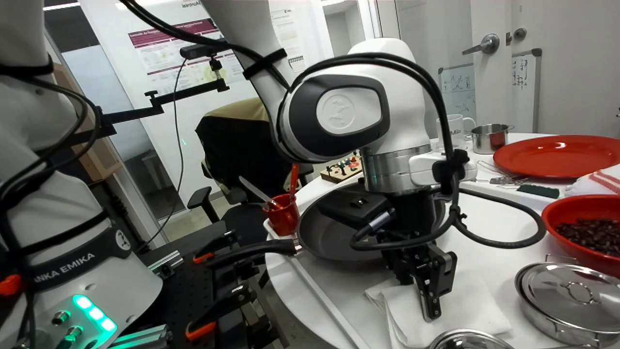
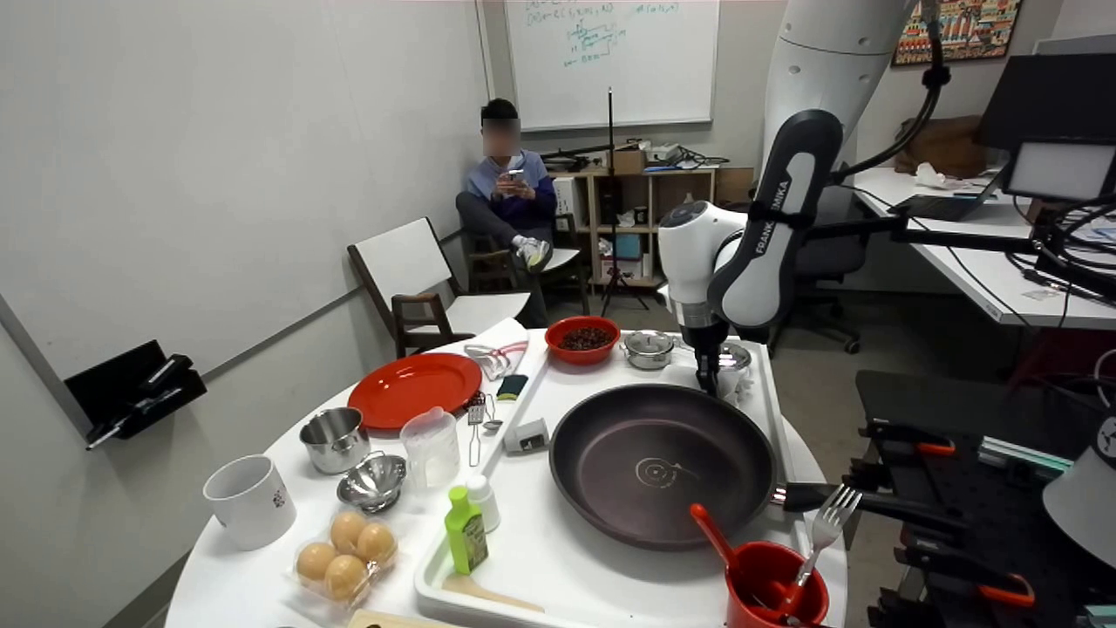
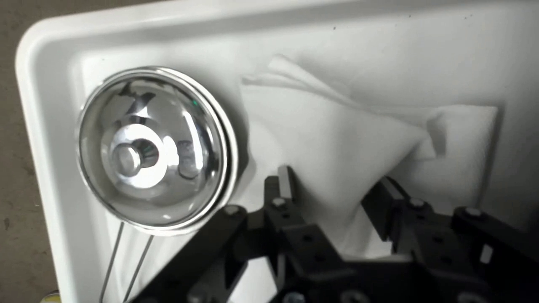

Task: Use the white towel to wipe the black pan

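Note:
The white towel (image 3: 320,122) lies folded and rumpled on the white tray, its near part bunched up between the fingers of my gripper (image 3: 330,181). Those fingers stand apart, one on either side of the raised fabric; the wrist view shows a gap still between them. From outside, the gripper (image 1: 420,298) points down onto the towel (image 1: 465,315), its tips at the cloth. The black pan (image 2: 663,471) rests on the tray beside the towel, its dark handle (image 2: 872,506) reaching over the tray's rim. Part of the pan (image 1: 334,237) is hidden behind the wrist in an exterior view.
A steel lidded pot (image 3: 156,147) sits close to the towel in the tray's corner (image 3: 31,54). Another lidded pot (image 1: 576,295) and a red bowl (image 1: 552,223) of beans are nearby. A red cup (image 2: 758,602) with cutlery stands by the pan; a red plate (image 2: 410,388) lies outside the tray.

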### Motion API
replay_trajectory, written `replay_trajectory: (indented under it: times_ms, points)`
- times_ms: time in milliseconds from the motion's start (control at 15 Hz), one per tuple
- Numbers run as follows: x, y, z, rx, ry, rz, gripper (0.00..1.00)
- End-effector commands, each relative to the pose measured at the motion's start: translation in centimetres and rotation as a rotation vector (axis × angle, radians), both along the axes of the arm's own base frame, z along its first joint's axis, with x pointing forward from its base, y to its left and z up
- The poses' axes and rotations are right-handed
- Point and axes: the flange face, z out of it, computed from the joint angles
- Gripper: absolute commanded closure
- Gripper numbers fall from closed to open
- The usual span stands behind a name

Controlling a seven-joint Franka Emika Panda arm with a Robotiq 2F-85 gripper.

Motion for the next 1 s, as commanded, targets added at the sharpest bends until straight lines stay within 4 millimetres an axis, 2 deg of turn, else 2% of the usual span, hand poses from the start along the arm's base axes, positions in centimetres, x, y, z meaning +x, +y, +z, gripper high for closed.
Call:
replay_trajectory:
  times_ms: [0, 133, 200, 400, 933]
  points:
    - [-0.3, -0.1, -0.8, 0.017, 0.004, 0.01, 0.84]
    - [-0.3, -0.2, -0.8, 0.022, 0.004, 0.007, 0.95]
    - [-0.3, -0.2, -0.8, 0.023, 0.003, 0.006, 0.96]
    - [-0.2, -0.3, -0.3, 0.035, -0.006, 0.0, 0.9]
    - [0.2, -0.3, 3.0, 0.1, -0.064, 0.024, 0.91]
